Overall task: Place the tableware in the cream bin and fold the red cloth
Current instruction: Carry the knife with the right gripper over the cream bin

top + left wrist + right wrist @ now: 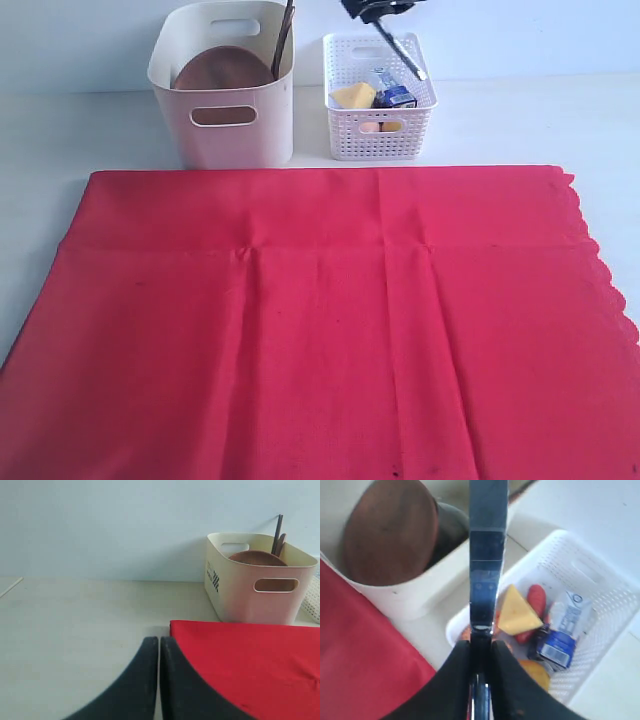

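The red cloth (pixel 320 330) lies spread flat over the front of the table. Behind it the cream bin (pixel 240 140) holds the round brown plate (pixel 220 70) on edge and the dark chopsticks (pixel 283 40). My right gripper (pixel 481 645) is shut on the silver table knife (pixel 487 555). It hangs high between the bin and the white lattice basket (pixel 380 140), and the knife (pixel 400 50) slants over that basket. My left gripper (pixel 159 640) is shut and empty, well short of the cloth's (pixel 250 665) back left corner. It does not show in the exterior view.
The lattice basket (pixel 590 645) holds a cheese wedge (pixel 517 612), a blue carton (pixel 560 640) and other food. Bare white table runs left of the cloth and around both containers. A pale wall stands behind.
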{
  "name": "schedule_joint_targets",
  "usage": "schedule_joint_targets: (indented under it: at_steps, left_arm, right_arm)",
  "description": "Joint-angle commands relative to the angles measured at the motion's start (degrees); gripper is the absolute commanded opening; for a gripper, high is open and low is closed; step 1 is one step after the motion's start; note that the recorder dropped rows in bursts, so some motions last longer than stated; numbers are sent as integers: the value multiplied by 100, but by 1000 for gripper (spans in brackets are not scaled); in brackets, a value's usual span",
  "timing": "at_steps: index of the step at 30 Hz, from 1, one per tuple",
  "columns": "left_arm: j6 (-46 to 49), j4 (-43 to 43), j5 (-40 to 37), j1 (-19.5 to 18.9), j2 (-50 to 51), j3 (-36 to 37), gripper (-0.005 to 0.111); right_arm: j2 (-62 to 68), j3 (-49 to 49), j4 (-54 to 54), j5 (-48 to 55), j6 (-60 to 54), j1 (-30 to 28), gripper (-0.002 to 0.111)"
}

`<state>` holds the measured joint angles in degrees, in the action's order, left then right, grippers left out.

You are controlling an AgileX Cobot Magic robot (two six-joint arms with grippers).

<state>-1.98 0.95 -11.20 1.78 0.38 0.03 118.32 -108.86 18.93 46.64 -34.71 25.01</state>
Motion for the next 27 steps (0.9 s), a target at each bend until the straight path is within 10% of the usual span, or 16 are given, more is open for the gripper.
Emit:
schedule_joint_targets:
  at_steps: [1, 14, 27]
  left_arm:
    - [-8, -36, -1, -16, -38, -3, 4]
    - [-8, -36, -1, -16, -38, -3, 4]
    - [-8, -36, -1, -16, -38, -3, 4]
  right_arm:
    - [-17, 51, 268, -85, 26, -543, 0]
    - [937, 51, 1832, -1628, -945, -730, 0]
    - [1043, 51, 7087, 656, -7085, -700, 0]
